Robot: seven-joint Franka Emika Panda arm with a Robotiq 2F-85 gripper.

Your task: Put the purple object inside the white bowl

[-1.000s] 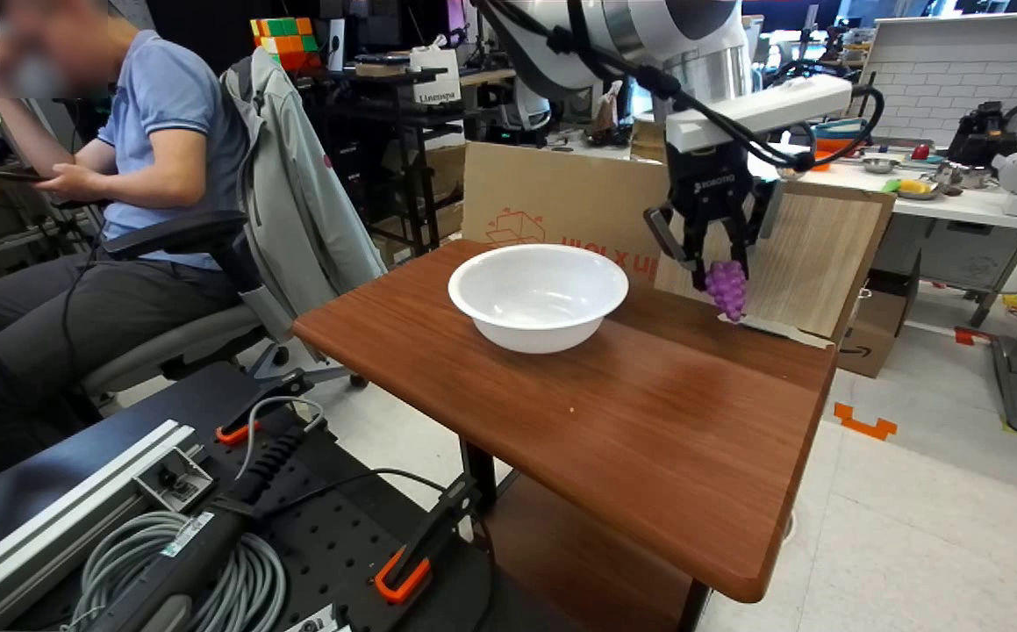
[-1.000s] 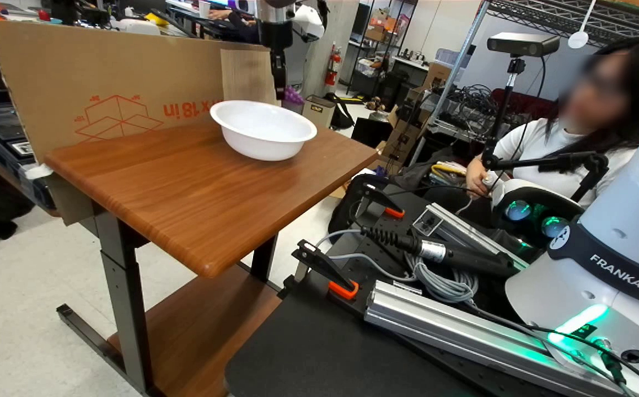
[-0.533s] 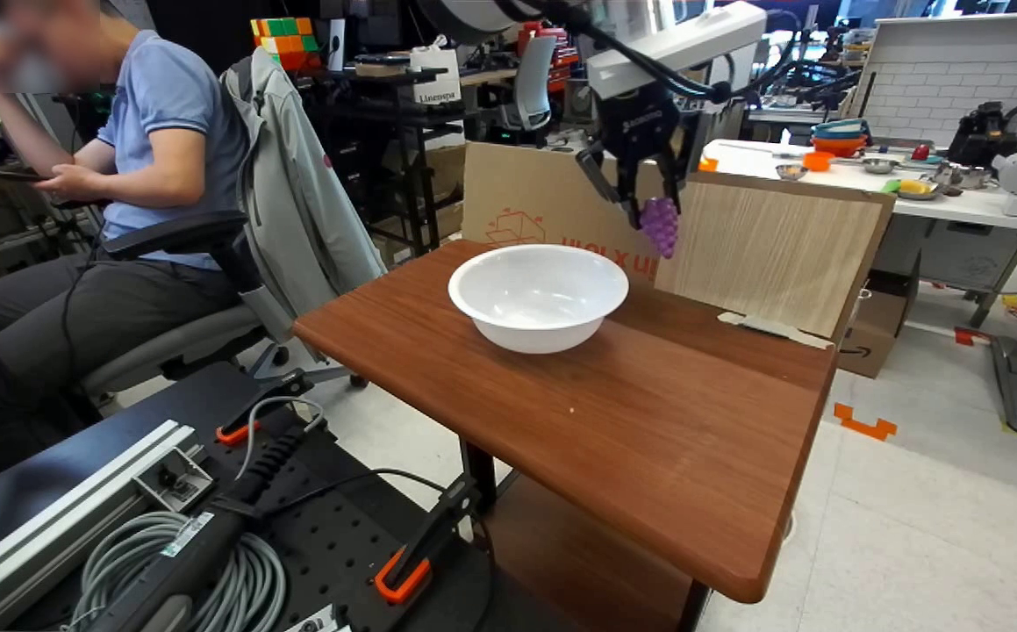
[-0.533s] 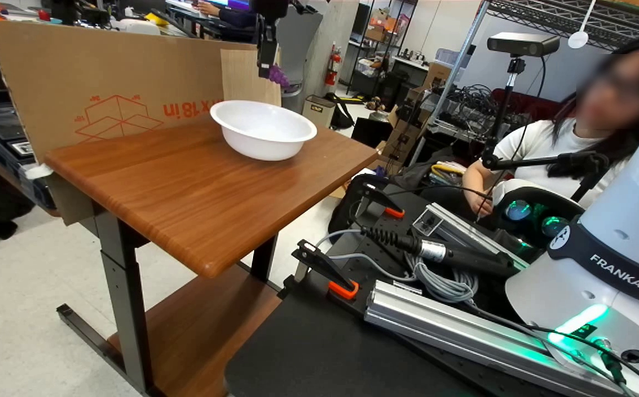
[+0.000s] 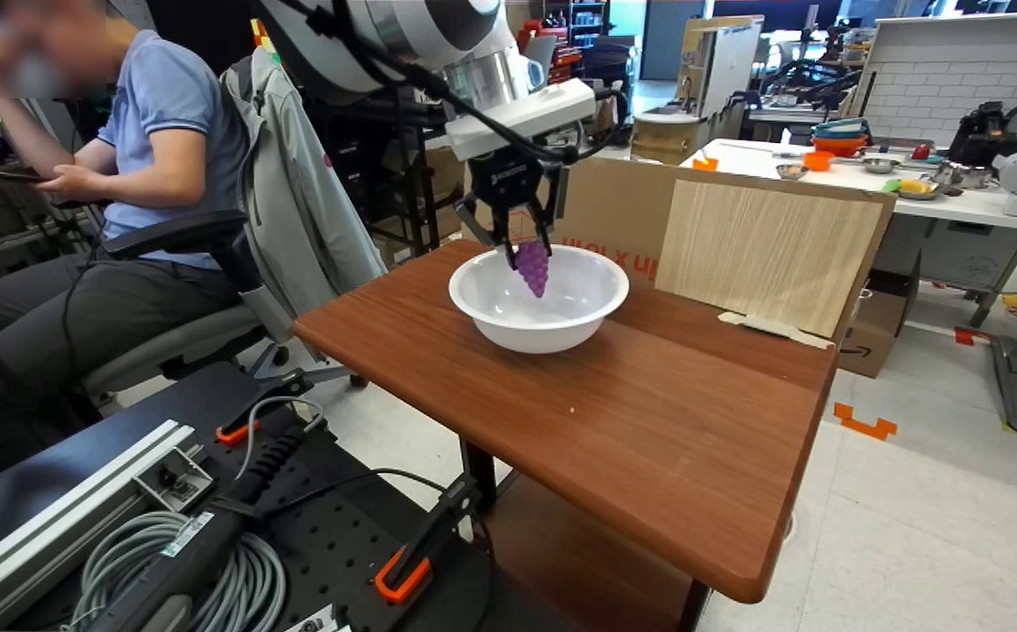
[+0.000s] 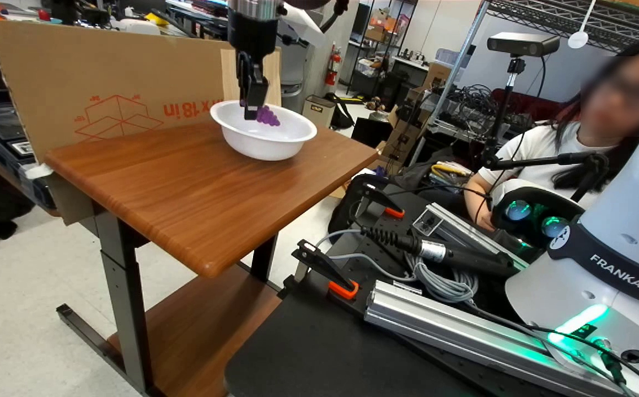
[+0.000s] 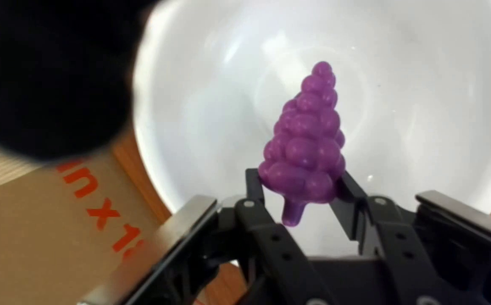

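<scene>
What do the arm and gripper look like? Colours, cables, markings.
The arm is rounded, white and grey, with a silver section and black cables along it. Its white base has a black band reading "FRANKA EMIK", cut off by the frame, and a green light. The gripper is black and two-fingered, with silvery outer links; its small pale lettering is too blurred to read.

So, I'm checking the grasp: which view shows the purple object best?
The wrist view: the purple object is large there, its lumps and stem plain, wide end between the fingers. In both exterior views it is small against the white bowl; in an exterior view, a finger hides part of it.
</scene>
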